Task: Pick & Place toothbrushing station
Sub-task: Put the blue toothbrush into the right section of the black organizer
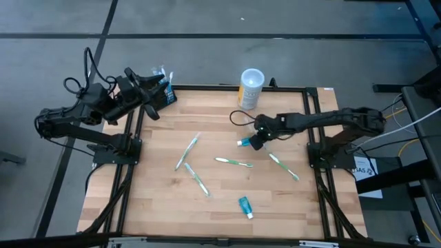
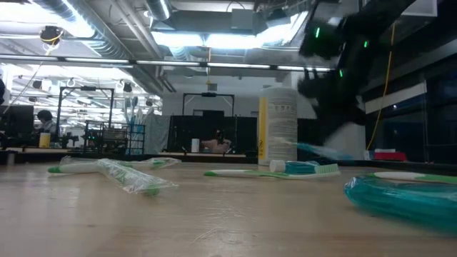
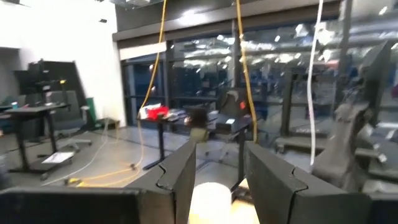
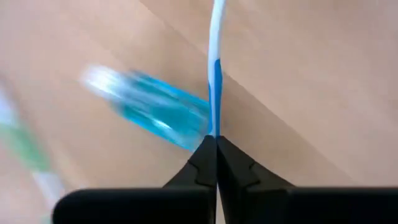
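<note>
The toothbrushing station (image 1: 166,94), a small black block with brushes standing in it, sits at the table's far left corner. My left gripper (image 1: 153,95) hovers right beside it, raised and pointing level. It is open, with nothing between its fingers (image 3: 177,180). My right gripper (image 1: 256,140) is over the table's middle right, pointing steeply down and shut on a thin white-and-blue toothbrush (image 4: 215,68). A blue tube (image 4: 155,112) lies on the wood next to that gripper. My right gripper pinches the white-and-blue toothbrush's thin handle (image 4: 215,124) between its two fingertips (image 4: 202,158), coming from above at a steep slant. The handle runs on away from the fingertips, over the tabletop. Whether its far end rests on the wood, I cannot tell.
A white-and-yellow cup (image 1: 251,87) stands at the far edge. Several green toothbrushes (image 1: 187,151) (image 1: 233,162) (image 1: 284,167), some in clear wrappers (image 1: 196,178), lie scattered mid-table. A teal tube (image 1: 244,205) lies near the front edge.
</note>
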Controlling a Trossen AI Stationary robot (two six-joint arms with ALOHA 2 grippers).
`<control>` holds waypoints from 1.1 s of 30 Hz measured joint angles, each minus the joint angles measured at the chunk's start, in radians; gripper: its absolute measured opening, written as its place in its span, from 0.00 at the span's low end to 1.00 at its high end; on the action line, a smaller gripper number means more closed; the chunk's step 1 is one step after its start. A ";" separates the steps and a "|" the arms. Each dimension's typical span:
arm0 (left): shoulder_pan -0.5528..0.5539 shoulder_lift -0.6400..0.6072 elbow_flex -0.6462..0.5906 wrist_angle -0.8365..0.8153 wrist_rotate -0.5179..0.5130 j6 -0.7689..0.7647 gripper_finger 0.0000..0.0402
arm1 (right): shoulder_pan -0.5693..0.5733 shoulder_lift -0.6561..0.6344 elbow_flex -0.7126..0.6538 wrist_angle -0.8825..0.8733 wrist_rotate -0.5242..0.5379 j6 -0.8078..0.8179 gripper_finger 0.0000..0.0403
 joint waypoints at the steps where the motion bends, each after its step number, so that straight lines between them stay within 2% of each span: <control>1: 0.000 -0.006 0.000 -0.034 -0.018 0.000 0.32 | 0.020 -0.032 0.000 0.053 0.008 0.008 0.01; 5: -0.001 -0.035 0.000 -0.238 -0.102 -0.071 0.32 | 0.111 -0.193 0.001 0.299 0.092 0.015 0.00; 8: -0.002 -0.045 0.000 -0.348 -0.103 -0.161 0.32 | 0.152 -0.298 0.010 0.443 0.146 -0.009 0.00; 11: -0.001 -0.044 0.000 -0.401 -0.101 -0.197 0.32 | 0.153 -0.336 0.054 0.248 0.188 0.008 0.00; 13: -0.001 -0.041 0.000 -0.405 -0.097 -0.207 0.32 | 0.147 -0.320 0.087 0.141 0.136 0.017 0.01; 16: -0.001 -0.034 0.000 -0.403 -0.091 -0.194 0.32 | 0.148 -0.272 0.126 0.077 0.052 0.010 0.04; 23: -0.004 -0.034 0.000 -0.403 -0.075 -0.209 0.32 | 0.079 -0.089 0.153 -0.029 -0.142 0.033 0.19; 28: -0.019 -0.034 0.000 -0.403 -0.074 -0.234 0.32 | 0.067 -0.050 0.206 0.007 -0.099 -0.033 0.27; 33: -0.037 -0.034 0.000 -0.403 -0.073 -0.237 0.32 | 0.015 0.032 0.250 -0.065 -0.129 -0.112 0.28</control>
